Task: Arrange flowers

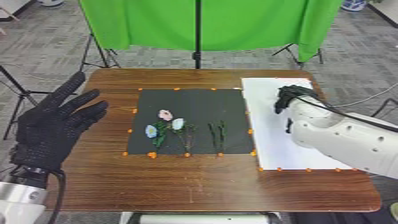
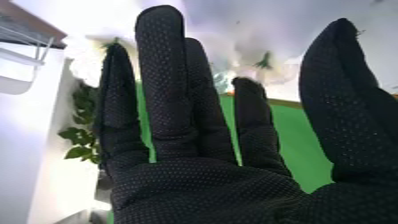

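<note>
On the black mat (image 1: 191, 145) in the head view lie a pink flower (image 1: 165, 114), a blue flower (image 1: 151, 131) and a white flower (image 1: 178, 123), with green stems, and two bare green stems (image 1: 217, 136) beside them. My right hand (image 1: 293, 94) is over the white sheet (image 1: 275, 150), right of the mat. To the left of the mat, my left hand (image 1: 53, 120) is raised with its fingers extended. In the right wrist view my right hand (image 2: 200, 185) has straight, spread fingers and holds nothing.
Orange markers (image 1: 152, 155) line the mat's edges on the brown table (image 1: 187, 190). Behind it hangs a green cloth (image 1: 151, 25) on a stand. Green leaves (image 2: 80, 142) and pale blossoms (image 2: 84, 60) show beyond my fingers in the right wrist view.
</note>
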